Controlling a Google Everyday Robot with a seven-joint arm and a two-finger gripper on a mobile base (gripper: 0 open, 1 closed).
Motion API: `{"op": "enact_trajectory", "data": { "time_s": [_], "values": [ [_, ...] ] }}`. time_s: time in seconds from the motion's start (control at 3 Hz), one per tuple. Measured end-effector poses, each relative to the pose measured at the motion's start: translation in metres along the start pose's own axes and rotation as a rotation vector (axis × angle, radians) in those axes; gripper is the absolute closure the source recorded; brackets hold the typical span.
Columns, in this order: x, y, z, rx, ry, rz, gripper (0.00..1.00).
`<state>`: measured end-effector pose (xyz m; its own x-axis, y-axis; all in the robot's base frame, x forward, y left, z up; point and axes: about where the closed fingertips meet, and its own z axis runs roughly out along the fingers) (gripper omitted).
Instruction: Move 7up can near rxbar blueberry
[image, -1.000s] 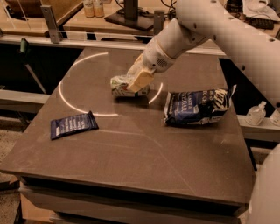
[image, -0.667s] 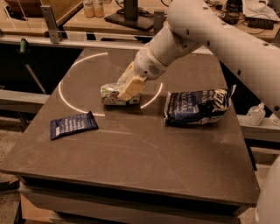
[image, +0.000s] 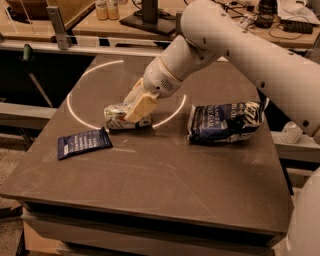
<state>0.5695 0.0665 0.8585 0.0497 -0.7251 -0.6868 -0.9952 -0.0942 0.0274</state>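
Note:
The 7up can (image: 116, 116) lies on its side on the dark table (image: 165, 175), left of centre, its white-and-green label showing. My gripper (image: 136, 109) comes down from the upper right and its cream fingers (image: 141, 104) are opening around the can's right part. The rxbar blueberry (image: 84, 143), a flat dark blue wrapper, lies on the table a short way down and to the left of the can, apart from it.
A puffy dark blue-and-white chip bag (image: 226, 122) lies right of centre. My white arm (image: 240, 50) spans the upper right. A bright ring of light (image: 125, 95) marks the table top. Shelves with bottles (image: 107, 9) stand behind.
My gripper has carried the can to the left and toward the front, closer to the rxbar blueberry. The bar and the chip bag have not moved.

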Motion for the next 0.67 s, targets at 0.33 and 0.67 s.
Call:
{"op": "enact_trajectory", "data": {
  "time_s": [0.33, 0.67],
  "values": [
    [-0.0035, 0.0060, 0.0057, -0.028, -0.005, 0.005, 0.28],
    [-0.0051, 0.0081, 0.0064, -0.036, -0.005, 0.012, 0.05]
  ]
}}
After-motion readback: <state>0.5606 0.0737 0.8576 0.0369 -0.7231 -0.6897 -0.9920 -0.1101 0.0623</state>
